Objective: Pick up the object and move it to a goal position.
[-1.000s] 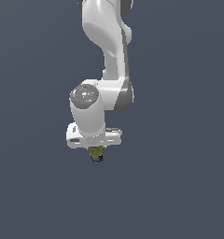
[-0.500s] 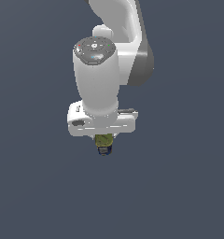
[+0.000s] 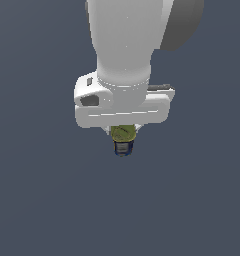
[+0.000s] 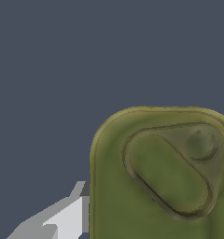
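Exterior view: gripper (image 3: 124,131) clamped on the can (image 3: 123,139), which hangs directly beneath the white hand, clear of any surface. Pick looks done; transport to goal remains, no goal marker visible.

Wrist view: can (image 4: 165,179) top fills the lower right of the frame, one finger (image 4: 62,217) touching its side.
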### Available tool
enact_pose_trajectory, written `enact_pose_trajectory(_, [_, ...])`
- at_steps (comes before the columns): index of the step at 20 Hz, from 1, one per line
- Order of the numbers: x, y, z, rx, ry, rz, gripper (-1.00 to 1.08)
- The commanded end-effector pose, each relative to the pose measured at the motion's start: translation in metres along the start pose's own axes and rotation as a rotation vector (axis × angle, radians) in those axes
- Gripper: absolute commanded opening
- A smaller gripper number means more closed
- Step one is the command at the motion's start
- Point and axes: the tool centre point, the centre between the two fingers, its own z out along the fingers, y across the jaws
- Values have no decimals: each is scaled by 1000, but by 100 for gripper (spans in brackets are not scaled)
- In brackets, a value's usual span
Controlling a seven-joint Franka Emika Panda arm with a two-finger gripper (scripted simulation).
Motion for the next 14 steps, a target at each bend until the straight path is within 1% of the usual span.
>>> enact_pose_trajectory(1, [3, -7, -22, 0, 3, 1, -100])
enact_pose_trajectory(8, [10, -20, -63, 0, 4, 1, -100])
enact_pose_trajectory(14, [14, -26, -83, 0, 4, 1, -100])
